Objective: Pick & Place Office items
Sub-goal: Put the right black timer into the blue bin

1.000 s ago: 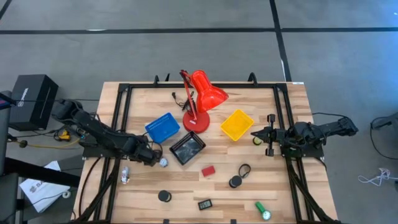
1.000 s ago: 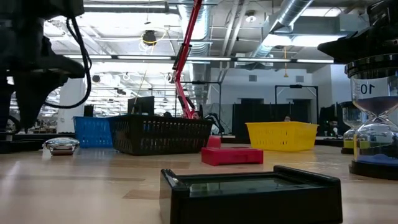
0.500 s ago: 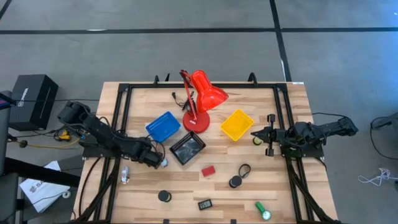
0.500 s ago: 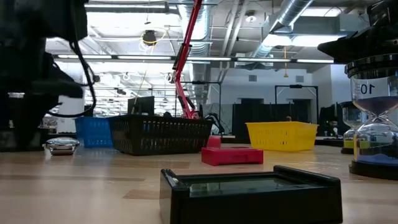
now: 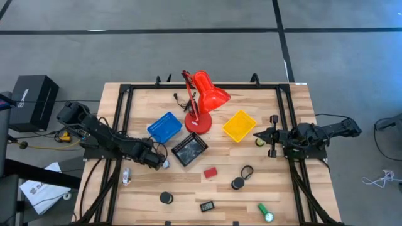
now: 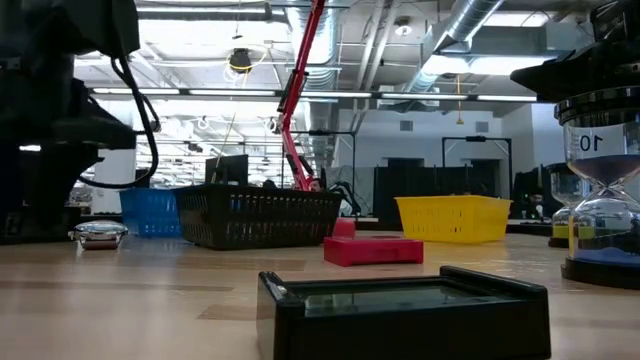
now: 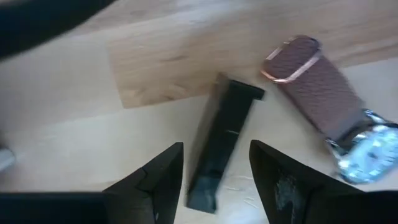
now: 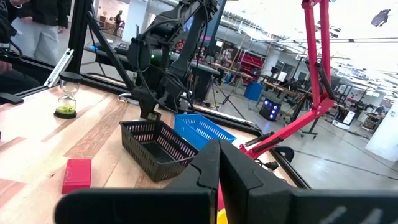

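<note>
My left gripper (image 7: 216, 148) is open, low over the table near the black tray's near-left corner (image 5: 157, 161). Its fingers stand on either side of a slim black bar (image 7: 219, 149) lying flat on the wood. A brown-strapped watch (image 7: 323, 93) lies flat beside the bar (image 5: 166, 164). My right gripper (image 8: 219, 163) is shut and holds nothing, waiting at the table's right side (image 5: 264, 135). The red block (image 5: 210, 171), black loop (image 5: 247, 170), two black-capped hourglasses (image 5: 237, 183) (image 5: 166, 198), a black rectangle (image 5: 207, 205), the green cylinder (image 5: 264, 211) and a silvery bit (image 5: 126, 177) rest on the table.
Blue tray (image 5: 164, 127), black tray (image 5: 190, 149) and yellow tray (image 5: 239, 125) stand mid-table around the red desk lamp (image 5: 204, 100). An hourglass (image 8: 65, 99) stands near the right arm. A black frame (image 5: 122, 113) runs along the table's sides. Bare wood lies near the left gripper.
My left gripper has come down toward the table, ending beside the watch. My right arm has kept still.
</note>
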